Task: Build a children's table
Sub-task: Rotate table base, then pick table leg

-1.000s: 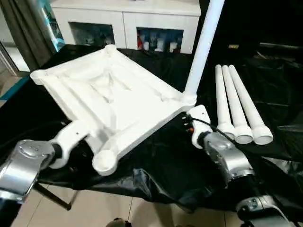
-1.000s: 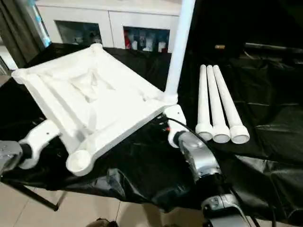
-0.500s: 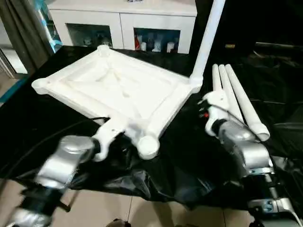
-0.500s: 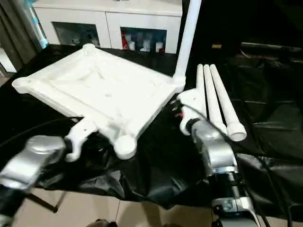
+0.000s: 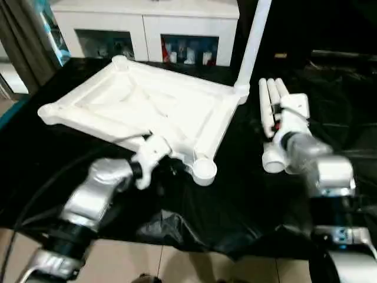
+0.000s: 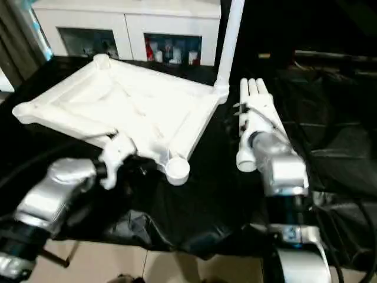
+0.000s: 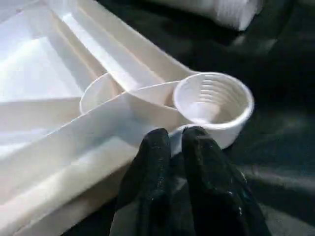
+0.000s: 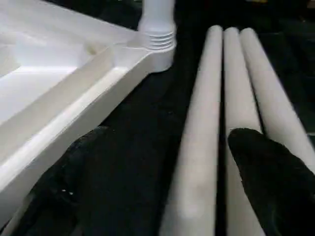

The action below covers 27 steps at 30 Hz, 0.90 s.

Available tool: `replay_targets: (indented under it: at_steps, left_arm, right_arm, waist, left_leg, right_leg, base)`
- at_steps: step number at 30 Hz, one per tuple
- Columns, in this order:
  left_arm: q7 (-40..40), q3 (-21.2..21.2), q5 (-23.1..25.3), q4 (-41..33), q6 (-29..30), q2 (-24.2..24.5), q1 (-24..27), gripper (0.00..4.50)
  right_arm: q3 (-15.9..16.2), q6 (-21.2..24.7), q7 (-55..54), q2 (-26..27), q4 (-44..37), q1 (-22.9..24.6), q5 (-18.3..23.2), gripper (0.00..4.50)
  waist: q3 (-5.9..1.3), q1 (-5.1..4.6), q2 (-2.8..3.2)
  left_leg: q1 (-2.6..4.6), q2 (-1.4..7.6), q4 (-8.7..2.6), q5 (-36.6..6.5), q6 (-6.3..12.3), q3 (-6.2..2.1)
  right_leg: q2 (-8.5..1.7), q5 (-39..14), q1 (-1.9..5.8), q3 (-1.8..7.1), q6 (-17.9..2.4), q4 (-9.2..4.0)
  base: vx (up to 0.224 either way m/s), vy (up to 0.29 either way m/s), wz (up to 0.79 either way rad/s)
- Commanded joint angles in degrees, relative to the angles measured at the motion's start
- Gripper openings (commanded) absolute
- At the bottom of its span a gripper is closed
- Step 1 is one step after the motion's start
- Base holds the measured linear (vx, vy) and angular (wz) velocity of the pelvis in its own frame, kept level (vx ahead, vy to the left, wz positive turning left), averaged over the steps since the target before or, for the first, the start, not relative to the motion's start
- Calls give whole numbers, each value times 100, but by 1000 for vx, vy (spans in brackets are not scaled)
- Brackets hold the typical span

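The white tabletop (image 5: 147, 109) lies upside down on the black cloth, ribs up. One white leg (image 5: 254, 41) stands upright in its far right corner socket (image 8: 156, 46). My left gripper (image 7: 175, 140) is shut on the tabletop's rim, right beside the empty near corner socket (image 7: 212, 104). Three loose legs (image 5: 271, 118) lie side by side to the right of the tabletop. Over them hangs my right gripper (image 8: 174, 184), open, with its fingers (image 8: 266, 182) spread wide. The leftmost loose leg (image 8: 197, 147) lies between the fingers, untouched as far as I can see.
A white cabinet (image 5: 147, 26) with glass doors stands behind the table. The black cloth (image 5: 235, 200) hangs in folds over the table's front edge, with tiled floor (image 5: 177, 262) below. A grey curtain (image 5: 23, 41) hangs at the far left.
The tabletop has swung round and come down flatter, with my left gripper still at its near corner. My right arm has moved from the upright leg's corner to over the loose legs and opened wider.
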Motion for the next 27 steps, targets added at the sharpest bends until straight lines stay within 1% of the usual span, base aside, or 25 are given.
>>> replay_targets:
  at_steps: [1, 2, 3, 4, 5, 6, 7, 8, 10, 11, 12, 13, 14, 15, 20, 23, 24, 27]
  left_arm:
    - [-311, -3, -210, -321, 202, 126, -45, 72]
    - [-409, -25, -279, -417, 283, 181, -54, 72]
    - [-494, -52, -339, -519, 338, 233, -70, 72]
    - [-624, -72, -444, -649, 464, 280, -144, 72]
    - [-626, -72, -446, -651, 467, 281, -146, 72]
    - [-644, -75, -459, -657, 479, 278, -184, 72]
    - [-659, -72, -463, -658, 501, 277, -209, 72]
    - [-667, -73, -458, -653, 506, 277, -223, 72]
    - [-708, -99, -475, -680, 580, 293, -248, 72]
    - [-708, -99, -475, -680, 580, 293, -248, 72]
    - [-730, -111, -498, -716, 626, 314, -243, 72]
    - [-749, -125, -517, -744, 662, 326, -241, 72]
    - [-753, -128, -524, -758, 677, 332, -238, 72]
    - [-769, -139, -544, -799, 723, 353, -231, 72]
    - [-801, -156, -543, -800, 751, 385, -232, 72]
    - [-837, -172, -535, -813, 777, 420, -230, 72]
    - [-864, -185, -538, -835, 803, 439, -228, 72]
    - [-877, -199, -550, -860, 829, 458, -225, 72]
  right_arm:
    - [-141, 206, -149, -69, 194, -198, -21, 446]
    - [-159, 276, -157, -98, 343, -285, -12, 446]
    - [-178, 341, -134, -128, 541, -384, 23, 446]
    - [-191, 438, 20, -179, 1013, -597, 135, 446]
    - [-192, 440, 22, -180, 1021, -601, 137, 446]
    - [-172, 438, 88, -204, 1243, -689, 154, 446]
    - [-160, 455, 94, -213, 1427, -768, 136, 446]
    - [-163, 437, 74, -212, 1558, -822, 119, 446]
    - [-191, 372, -16, -203, 1912, -985, 89, 446]
    - [-191, 372, -16, -203, 1912, -985, 89, 446]
    - [-199, 350, -68, -200, 2025, -1041, 75, 446]
    - [-216, 331, -97, -199, 2150, -1106, 75, 446]
    - [-223, 306, -118, -200, 2203, -1132, 70, 446]
    - [-249, 178, -179, -205, 2401, -1223, 53, 446]
    - [-269, 32, -171, -202, 2683, -1322, 72, 446]
    - [-248, 77, -103, -199, 2943, -1389, 84, 446]
    - [-274, 108, -43, -195, 3164, -1440, 130, 446]
    - [-297, 111, -3, -194, 3347, -1489, 162, 446]
  waist:
    - [-435, 24, -22]
    - [-437, 16, -8]
    - [-434, 20, -10]
    - [-436, 18, -18]
    - [-444, 18, -17]
    - [-441, 17, -18]
    - [-436, 36, -1]
    - [-437, 26, -8]
    - [-450, 31, -19]
    - [-451, 31, -16]
    - [-450, 38, 15]
    - [-451, 30, -2]
    - [-457, 30, -2]
    - [-459, 32, 4]
    - [-456, 29, 5]
    - [-458, 26, 10]
    - [-459, 28, 26]
    - [-466, 35, 22]
  left_leg:
    - [230, 269, -380, -925, -109, -138]
    - [224, 262, -376, -914, -138, -140]
    - [227, 262, -375, -923, -150, -134]
    - [221, 254, -367, -933, -151, -131]
    - [230, 254, -360, -938, -163, -131]
    - [220, 252, -359, -942, -163, -137]
    - [218, 256, -353, -961, -176, -132]
    - [215, 250, -353, -948, -178, -129]
    - [207, 251, -343, -893, -192, -134]
    - [204, 252, -346, -880, -195, -137]
    - [207, 251, -340, -878, -205, -136]
    - [203, 247, -339, -873, -195, -130]
    - [208, 248, -337, -875, -195, -132]
    - [210, 247, -335, -872, -203, -129]
    - [209, 253, -330, -928, -187, -126]
    - [206, 249, -331, -925, -196, -129]
    - [211, 251, -329, -931, -198, -131]
    - [210, 254, -323, -945, -202, -129]
  right_leg:
    - [-342, -837, 219, 255, -1184, -359]
    - [-336, -775, 228, 257, -1203, -346]
    - [-331, -756, 225, 256, -1204, -345]
    - [-333, -737, 232, 258, -1215, -343]
    - [-336, -721, 234, 259, -1239, -332]
    - [-341, -713, 242, 258, -1264, -334]
    - [-345, -714, 243, 262, -1264, -340]
    - [-332, -702, 245, 260, -1267, -339]
    - [-344, -630, 265, 258, -1280, -319]
    - [-345, -622, 267, 255, -1294, -317]
    - [-345, -610, 261, 256, -1295, -312]
    - [-332, -580, 265, 253, -1292, -315]
    - [-336, -577, 264, 253, -1302, -312]
    - [-332, -555, 261, 249, -1316, -305]
    - [-334, -560, 262, 247, -1336, -310]
    - [-324, -527, 271, 243, -1350, -302]
    - [-327, -522, 267, 240, -1365, -301]
    - [-331, -492, 274, 238, -1404, -292]
  base:
    - [0, 0, 0]
    - [0, 0, 0]
    - [0, 0, 0]
    - [0, 0, 0]
    - [0, 0, 0]
    - [0, 0, 0]
    - [0, 0, 0]
    - [0, 0, 0]
    - [0, 0, 0]
    - [0, 0, 0]
    - [0, 0, 0]
    - [0, 0, 0]
    - [0, 0, 0]
    - [0, 0, 0]
    - [0, 0, 0]
    - [0, 0, 0]
    - [0, 0, 0]
    - [0, 0, 0]
